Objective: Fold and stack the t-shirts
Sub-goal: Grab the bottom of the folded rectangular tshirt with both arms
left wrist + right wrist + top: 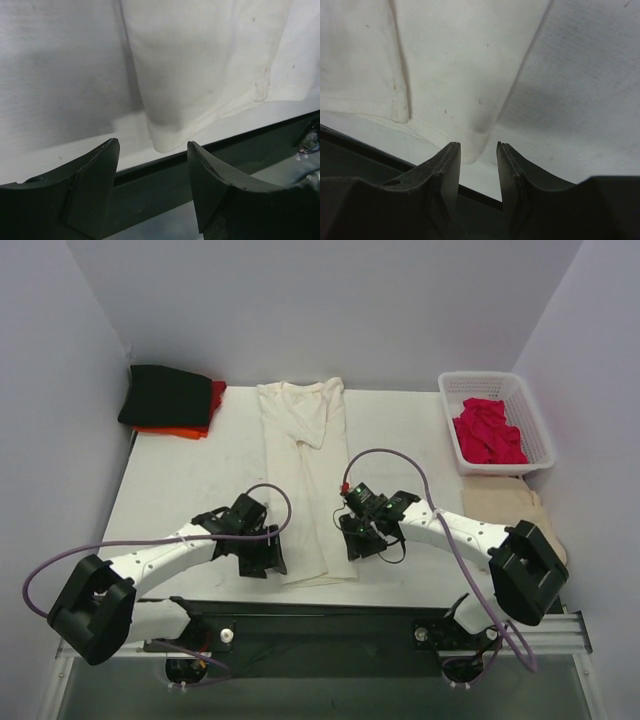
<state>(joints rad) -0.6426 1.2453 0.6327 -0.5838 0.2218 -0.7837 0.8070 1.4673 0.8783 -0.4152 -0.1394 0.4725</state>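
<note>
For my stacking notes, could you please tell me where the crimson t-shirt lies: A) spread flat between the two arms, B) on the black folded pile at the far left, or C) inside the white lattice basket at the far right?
C: the crimson t-shirt lies crumpled inside the white basket, while the cream t-shirt is the one between the arms.

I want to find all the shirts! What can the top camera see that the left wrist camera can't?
Only the top camera: the black t-shirt on an orange-red one in the far left corner, crimson shirts in the white basket, and the right gripper.
Only the left wrist camera: a close look at the near corner of the cream-white t-shirt, just ahead of the left gripper and its open fingers.
Both: that cream-white t-shirt, the table and the left gripper.
</note>
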